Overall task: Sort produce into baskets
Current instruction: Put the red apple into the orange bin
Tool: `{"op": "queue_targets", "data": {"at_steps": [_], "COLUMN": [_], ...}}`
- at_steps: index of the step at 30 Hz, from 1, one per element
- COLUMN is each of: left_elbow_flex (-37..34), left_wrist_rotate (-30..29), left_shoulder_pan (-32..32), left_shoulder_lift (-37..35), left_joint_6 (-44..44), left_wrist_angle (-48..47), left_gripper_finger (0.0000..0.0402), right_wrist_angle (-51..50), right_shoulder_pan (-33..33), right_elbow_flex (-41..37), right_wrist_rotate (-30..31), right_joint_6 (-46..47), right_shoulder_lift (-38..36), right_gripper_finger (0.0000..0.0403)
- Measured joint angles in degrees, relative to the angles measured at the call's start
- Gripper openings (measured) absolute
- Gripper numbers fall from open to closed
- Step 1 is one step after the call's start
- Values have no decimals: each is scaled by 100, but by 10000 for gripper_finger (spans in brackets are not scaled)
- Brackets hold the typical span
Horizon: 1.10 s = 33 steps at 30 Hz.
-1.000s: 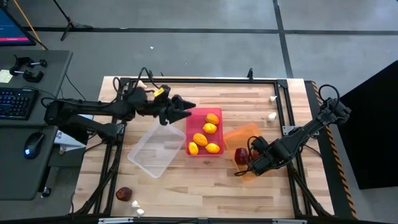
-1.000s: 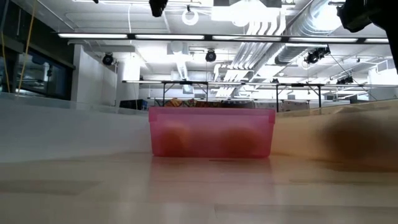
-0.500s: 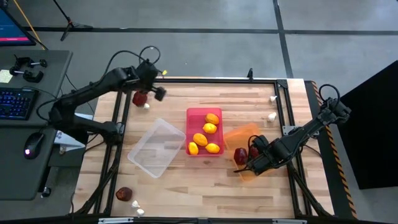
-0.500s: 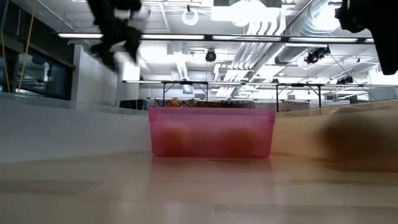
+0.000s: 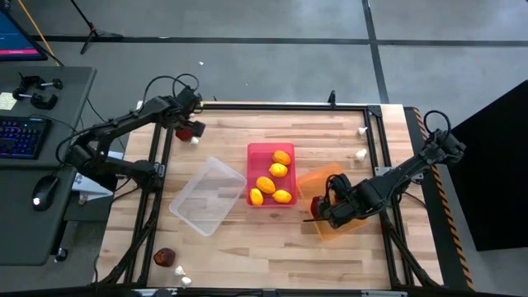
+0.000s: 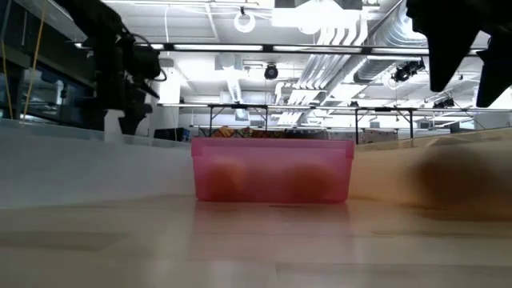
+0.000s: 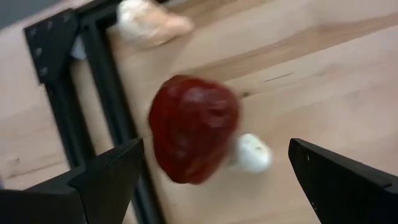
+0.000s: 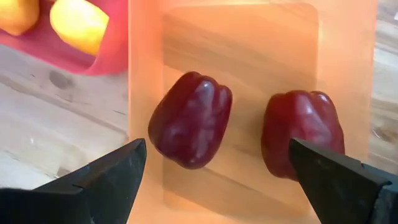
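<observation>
Left claw [image 5: 191, 130] hangs wide open over a dark red fruit [image 5: 190, 130] at about ten o'clock on the table [image 5: 247, 247], close to the black frame [image 5: 161, 148]. It holds nothing. In the left wrist view the dark red fruit [image 7: 193, 127] sits between the two open fingers [image 7: 106, 180], with a small white bulb [image 7: 252, 152] touching it and another pale bulb [image 7: 149, 22] a bit farther off.

Right claw [image 5: 320, 210] is wide open too, and empty. It hangs over the orange bin [image 5: 330, 175] at about four o'clock. In the right wrist view two red fruits [image 8: 189, 118] lie side by side inside that bin, not touching.

I think the job is about half done. The red-pink bin [image 5: 257, 153] in the middle holds five yellow fruits [image 5: 279, 170]. The orange bin has its two red ones. The clear bin [image 5: 206, 198] at about eight o'clock looks empty.

What is left, I think: the red fruit under the left claw, one more red fruit [image 5: 164, 256] at seven o'clock near the table edge, and the white bulbs. Some bulbs [image 5: 181, 271] lie beside that red fruit, and some bulbs [image 5: 360, 153] lie at about two o'clock. The bulbs most likely go in the clear bin.
</observation>
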Motion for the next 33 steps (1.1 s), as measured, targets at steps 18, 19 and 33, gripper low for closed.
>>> {"op": "queue_targets", "data": {"at_steps": [18,19,33], "left_elbow_flex": [7,7,15], "left_wrist_rotate": [-25,-53,193], "left_shoulder_pan": [196,164,-165], "left_shoulder_lift": [1802,1831,278], "left_joint_6": [277,317,155], "left_wrist_angle": [353,346,480], "left_gripper_finger": [387,387,306], "right_wrist_angle": [483,505,544], "right_shoulder_pan": [-52,-52,-52], "right_elbow_flex": [0,0,0], "right_wrist_rotate": [108,108,254], "right_joint_6": [12,12,2], "right_shoulder_lift": [0,0,0], "right_gripper_finger": [381,381,381]}}
